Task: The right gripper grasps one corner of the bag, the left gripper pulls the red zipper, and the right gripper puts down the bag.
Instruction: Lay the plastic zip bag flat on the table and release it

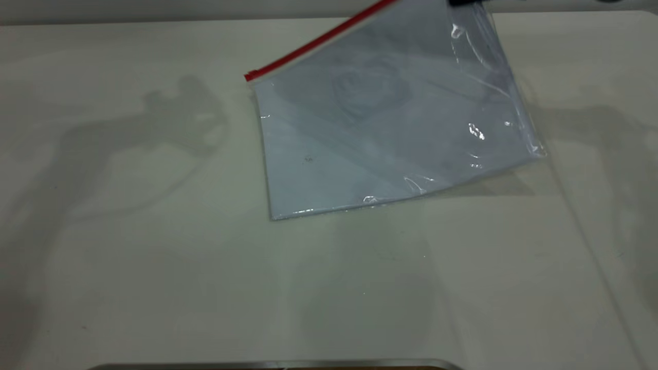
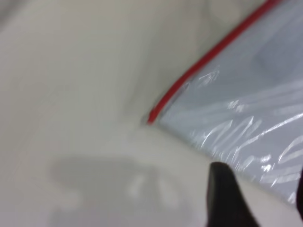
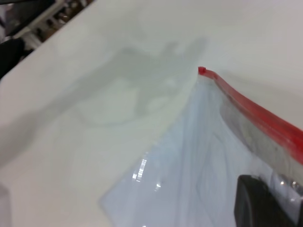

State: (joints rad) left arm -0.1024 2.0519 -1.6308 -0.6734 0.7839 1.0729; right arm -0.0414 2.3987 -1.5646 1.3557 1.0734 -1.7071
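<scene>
**Bag lifted by one corner at the far edge**

The bag (image 1: pixel 390 118) hangs tilted near the bench's (image 1: pixel 154 257) far edge, its lower edge lifted off the surface toward the right. Its upper corner (image 1: pixel 465 10) is clamped by the right gripper (image 1: pixel 465 2), barely visible in the exterior view; the right wrist view shows one dark finger (image 3: pixel 260 205) on the plastic. The red zipper (image 1: pixel 318 43) slopes down toward the left. Only the left wrist view shows the left gripper (image 2: pixel 258 198), just beside the bag, jaws apart, holding nothing.
</scene>
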